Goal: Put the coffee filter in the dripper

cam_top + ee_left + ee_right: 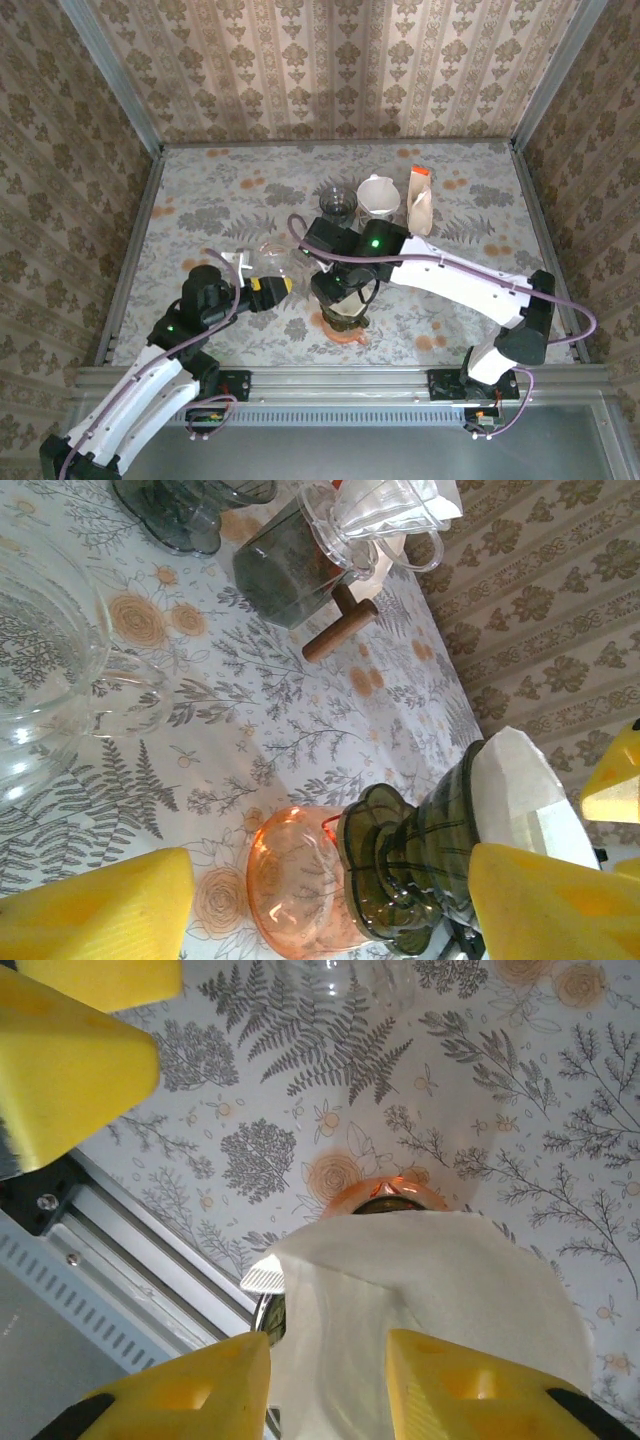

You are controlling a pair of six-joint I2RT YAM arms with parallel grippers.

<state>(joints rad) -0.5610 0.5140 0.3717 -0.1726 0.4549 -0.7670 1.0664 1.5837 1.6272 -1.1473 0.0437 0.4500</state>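
Filter [420,1280], seemingly light, limp, crease-prone paper best pinched at its top rim, sits in the dripper [420,860] by the near edge of the table [200,190], between the parted jaws of the right gripper [325,1355], with the left gripper [330,910] open and empty alongside.

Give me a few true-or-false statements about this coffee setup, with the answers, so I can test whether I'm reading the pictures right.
1. A white paper filter sits in the green dripper. True.
2. The dripper stands on a blue plate. False: it stands on an orange glass base.
3. The right gripper is clamped shut. False: its yellow fingers stand apart, with the filter lying between them.
4. The left gripper is open and holds nothing. True.
5. The table is plain white. False: it has a floral, leafy pattern.
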